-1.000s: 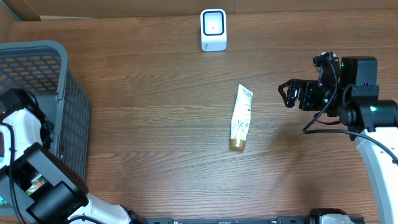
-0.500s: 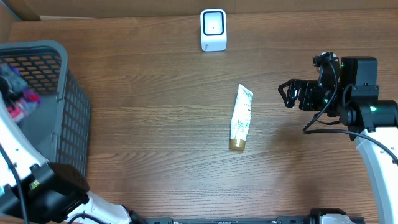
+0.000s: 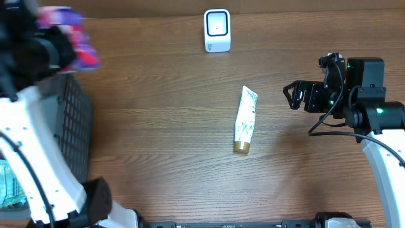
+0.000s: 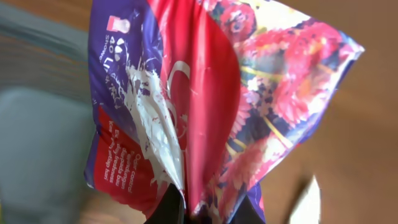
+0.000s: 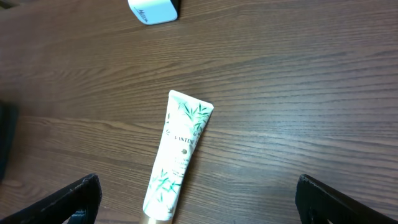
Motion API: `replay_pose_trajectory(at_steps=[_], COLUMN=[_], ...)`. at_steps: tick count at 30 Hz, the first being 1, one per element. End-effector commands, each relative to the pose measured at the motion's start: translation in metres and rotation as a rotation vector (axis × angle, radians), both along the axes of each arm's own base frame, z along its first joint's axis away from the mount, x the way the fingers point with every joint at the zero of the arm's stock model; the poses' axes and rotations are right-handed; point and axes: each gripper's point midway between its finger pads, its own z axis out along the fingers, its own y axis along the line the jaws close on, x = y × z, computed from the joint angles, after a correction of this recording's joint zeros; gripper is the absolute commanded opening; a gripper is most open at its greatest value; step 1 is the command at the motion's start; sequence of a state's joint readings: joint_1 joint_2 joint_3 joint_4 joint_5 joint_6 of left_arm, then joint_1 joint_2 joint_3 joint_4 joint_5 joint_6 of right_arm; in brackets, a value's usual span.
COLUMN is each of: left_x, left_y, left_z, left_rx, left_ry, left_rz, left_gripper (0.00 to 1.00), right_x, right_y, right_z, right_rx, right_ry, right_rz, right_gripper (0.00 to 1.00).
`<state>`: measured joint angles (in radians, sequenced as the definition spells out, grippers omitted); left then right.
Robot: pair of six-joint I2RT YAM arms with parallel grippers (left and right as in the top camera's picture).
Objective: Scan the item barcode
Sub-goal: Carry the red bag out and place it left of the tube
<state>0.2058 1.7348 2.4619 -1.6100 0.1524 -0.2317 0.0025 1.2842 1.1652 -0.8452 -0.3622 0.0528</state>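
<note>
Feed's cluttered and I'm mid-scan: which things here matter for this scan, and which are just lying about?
In the job: pouch, left gripper shut on it, scanner.
Lying about, as far as I can judge: tube on the table, basket, open right gripper.

Your left arm (image 3: 35, 152) rises from the near left corner, and its white link runs along the left edge of the overhead view toward the far side. At its end, your left gripper (image 3: 56, 45) shows blurred, with its jaws pinched tight on a colourful pouch (image 4: 205, 93). Your right arm (image 3: 386, 158) comes up the right edge and bends inward at the dark wrist. Your right gripper (image 3: 292, 96) points left with its jaws spread wide, holding nothing.
</note>
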Motion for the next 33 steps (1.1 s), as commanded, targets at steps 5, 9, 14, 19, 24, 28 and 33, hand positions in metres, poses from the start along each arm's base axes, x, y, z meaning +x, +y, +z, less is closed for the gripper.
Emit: replay_pose_trajectory(at_steps=[5,9,14,19,24,28,33], left_x=[0.0,0.01,0.011,0.007,0.002,0.0,0.015], left_y=[-0.083,-0.13,-0.181,-0.233,-0.259,-0.261,-0.248], left_z=[-0.048,-0.109,-0.199,-0.289,-0.326,-0.322,-0.27], left_rx=[0.114,0.121,0.083,-0.008,-0.013,-0.008,-0.013], left_ry=[0.186,0.329,0.504,0.61,0.655,0.658,0.596], left_rz=[-0.031,-0.076,-0.118,-0.159,-0.214,-0.223,-0.231], left_gripper=[0.04,0.04,0.04,0.04,0.04,0.17,0.3], right_x=[0.004,0.004,0.004,0.004,0.004,0.004,0.004], right_y=[0.002,0.002,0.002,0.002,0.002,0.002,0.002], right_z=[0.012,0.012,0.012,0.012,0.012,0.012,0.012], right_rx=[0.007,0.007,0.007,0.007,0.007,0.007,0.007], right_ry=[-0.033,-0.033,-0.033,-0.033,-0.033,-0.033,-0.033], right_rz=[0.004,0.004,0.004,0.004,0.004,0.004,0.004], right_gripper=[1.0,1.0,1.0,1.0,1.0,1.0,1.0])
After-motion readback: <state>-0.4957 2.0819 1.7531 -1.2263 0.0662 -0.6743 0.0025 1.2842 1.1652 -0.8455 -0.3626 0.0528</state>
